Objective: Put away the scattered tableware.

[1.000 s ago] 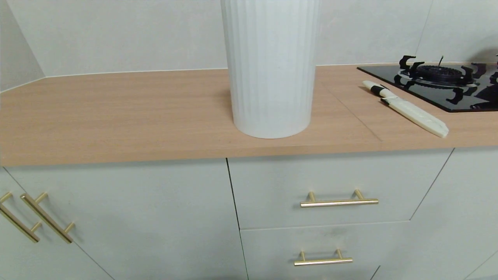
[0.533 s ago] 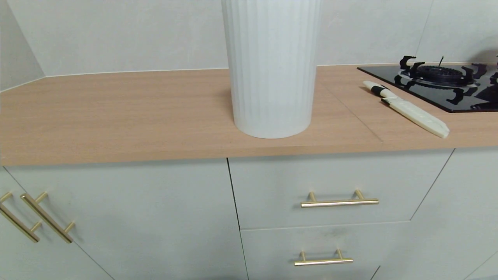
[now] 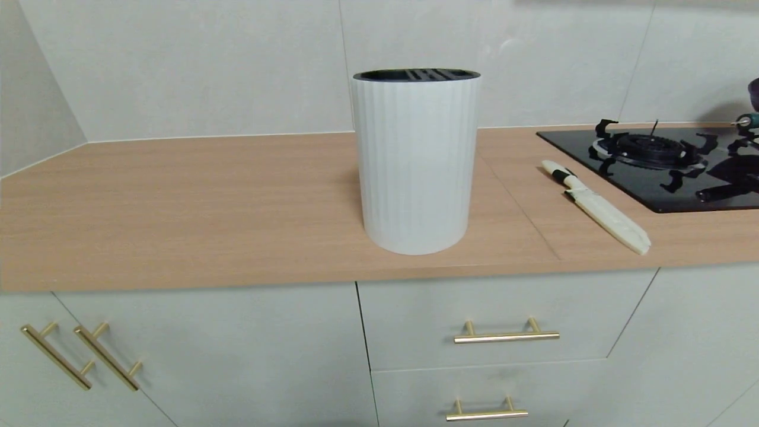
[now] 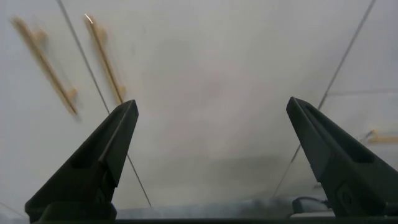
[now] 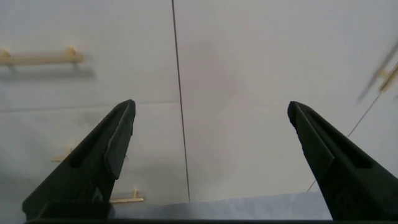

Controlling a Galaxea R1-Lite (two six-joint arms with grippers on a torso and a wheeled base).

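Your left gripper (image 4: pixel 211 104) gapes wide, empty, facing the cabinet (image 4: pixel 205 62) | your right gripper (image 5: pixel 211 104) equally wide, empty | knife (image 3: pixel 595 206) lies flat on the counter (image 3: pixel 178 201), between holder (image 3: pixel 416 160) and hob (image 3: pixel 652 172).

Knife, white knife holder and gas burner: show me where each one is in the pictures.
knife (image 3: pixel 595 206): head view, middle of its pale blade.
white knife holder (image 3: pixel 415 172): head view, front of its ribbed wall.
gas burner (image 3: pixel 650 144): head view, centre of the black ring.
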